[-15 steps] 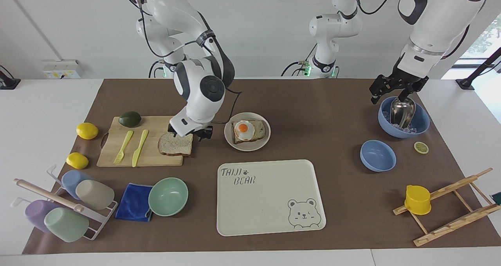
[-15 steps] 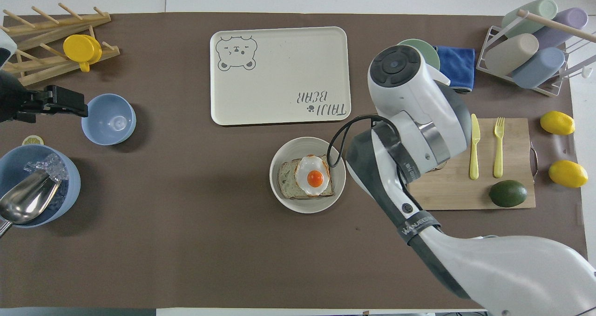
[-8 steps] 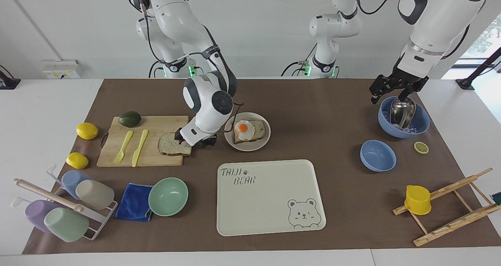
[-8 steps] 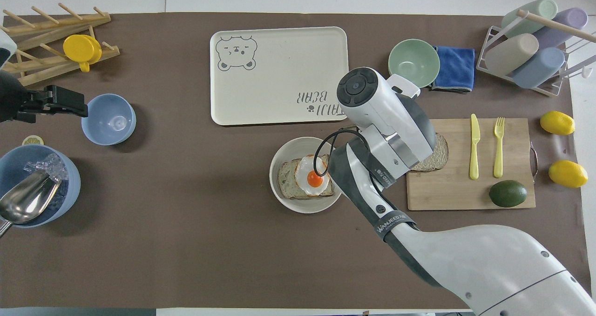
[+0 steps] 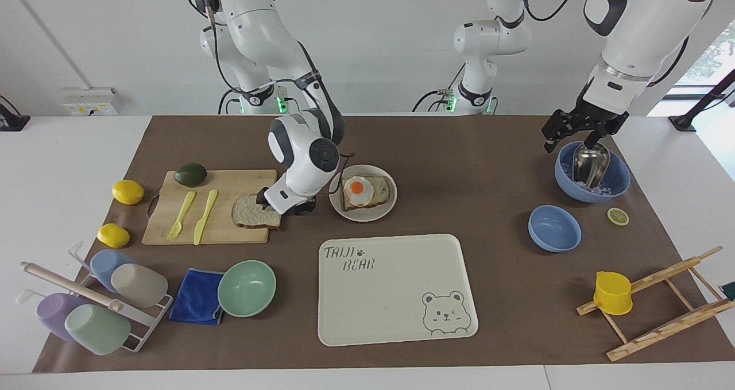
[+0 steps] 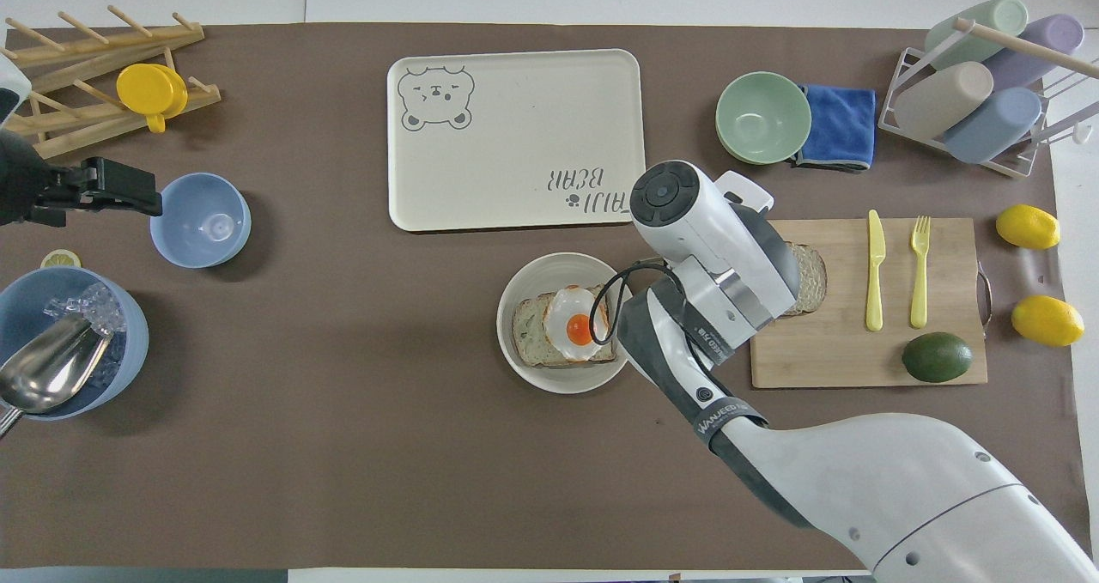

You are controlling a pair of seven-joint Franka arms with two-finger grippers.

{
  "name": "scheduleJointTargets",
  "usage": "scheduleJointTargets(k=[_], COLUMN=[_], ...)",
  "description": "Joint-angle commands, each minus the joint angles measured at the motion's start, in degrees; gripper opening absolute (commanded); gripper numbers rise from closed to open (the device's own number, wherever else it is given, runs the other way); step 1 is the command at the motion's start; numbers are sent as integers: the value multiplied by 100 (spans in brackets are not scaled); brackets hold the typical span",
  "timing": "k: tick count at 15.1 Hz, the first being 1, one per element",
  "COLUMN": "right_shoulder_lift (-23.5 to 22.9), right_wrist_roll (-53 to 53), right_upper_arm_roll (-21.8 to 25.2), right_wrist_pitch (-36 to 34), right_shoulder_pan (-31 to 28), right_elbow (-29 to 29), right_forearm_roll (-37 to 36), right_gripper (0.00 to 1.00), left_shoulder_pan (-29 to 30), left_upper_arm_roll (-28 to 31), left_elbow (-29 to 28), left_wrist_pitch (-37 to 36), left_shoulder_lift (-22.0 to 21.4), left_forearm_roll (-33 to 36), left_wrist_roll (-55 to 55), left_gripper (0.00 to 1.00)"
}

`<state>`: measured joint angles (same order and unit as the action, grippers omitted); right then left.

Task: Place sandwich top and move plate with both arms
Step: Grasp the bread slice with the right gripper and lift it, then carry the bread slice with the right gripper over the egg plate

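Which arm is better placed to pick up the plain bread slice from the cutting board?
Right: the right gripper is already down at the sandwich top on the cutting board; the left gripper waits over the small blue bowl.

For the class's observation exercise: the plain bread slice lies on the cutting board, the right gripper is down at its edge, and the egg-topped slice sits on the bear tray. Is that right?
One detail is wrong. The egg-topped slice sits on the small round plate, not the bear tray, as the facing view shows. The plain bread slice does lie on the cutting board, with the right gripper at its edge.
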<state>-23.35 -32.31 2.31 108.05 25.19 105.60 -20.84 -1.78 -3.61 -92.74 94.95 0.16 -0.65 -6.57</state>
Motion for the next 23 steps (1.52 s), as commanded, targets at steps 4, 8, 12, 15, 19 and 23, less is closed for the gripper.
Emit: scheduleJointTargets(k=[4, 8, 12, 15, 19, 23], right_shoulder_lift=[191, 208, 226, 235, 261, 226], right_wrist_roll=[58, 49, 49, 66, 93, 172], right_upper_arm_roll=[-47, -47, -47, -47, -47, -47], right_wrist_pitch=[-74, -92, -57, -74, -92, -135], right_shoulder_pan=[-85, -85, -93, -102, -111, -120], right_elbow=[216, 251, 338, 348, 374, 243], right_forearm_roll=[-184, -193, -193, -219, -280, -289], right_gripper=[78, 78, 77, 65, 33, 0], left_shoulder_pan=[-15, -15, -15, -15, -6, -6], left_upper_arm_roll=[9, 10, 10, 10, 10, 10], left_elbow=[-130, -139, -130, -130, -139, -139], left_wrist_pitch=[33, 24, 33, 33, 33, 33], left_shoulder_lift=[-95, -95, -95, -95, -95, -95], left_forearm_roll=[57, 57, 57, 57, 57, 57], left_wrist_roll=[-28, -19, -28, -28, -28, -28], left_gripper=[100, 100, 100, 100, 100, 100])
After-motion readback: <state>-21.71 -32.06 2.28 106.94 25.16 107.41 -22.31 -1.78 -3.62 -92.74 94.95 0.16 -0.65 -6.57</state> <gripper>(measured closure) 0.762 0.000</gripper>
